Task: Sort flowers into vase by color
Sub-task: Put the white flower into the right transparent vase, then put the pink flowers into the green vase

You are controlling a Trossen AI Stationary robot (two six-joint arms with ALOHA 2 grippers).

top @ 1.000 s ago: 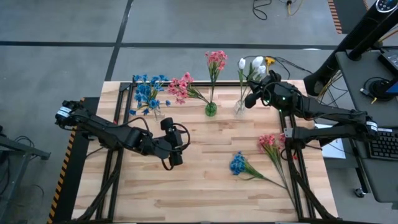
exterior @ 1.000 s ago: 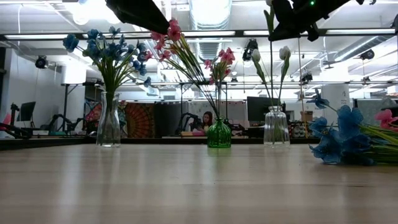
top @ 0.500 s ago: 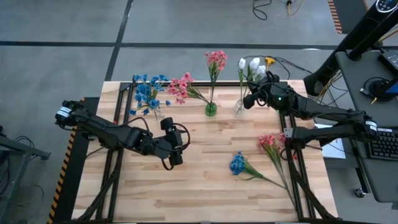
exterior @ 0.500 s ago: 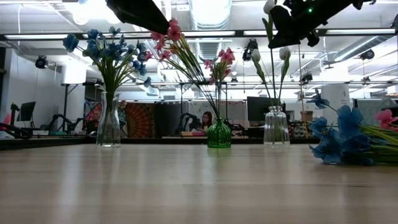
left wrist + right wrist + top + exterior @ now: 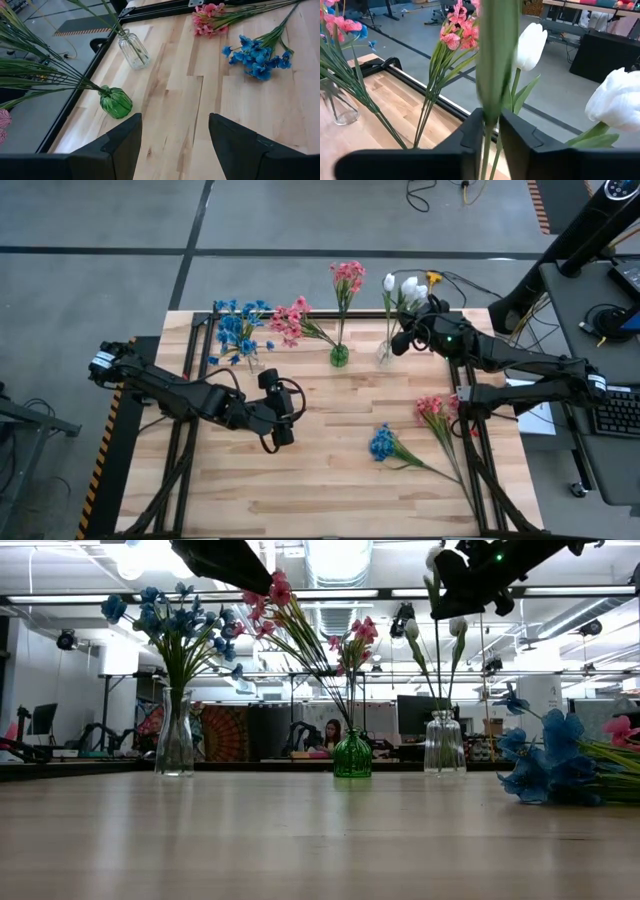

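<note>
Three vases [image 5: 339, 356]; two loose sprigs [image 5: 385, 444]; right fingers [image 5: 491, 131] pinch white stem [image 5: 495, 60].

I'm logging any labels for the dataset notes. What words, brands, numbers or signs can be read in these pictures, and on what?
None can be read. The clear glass vase, the green glass vase and the pale wooden table carry no markings. Screens in the room behind are too small to read.
</note>
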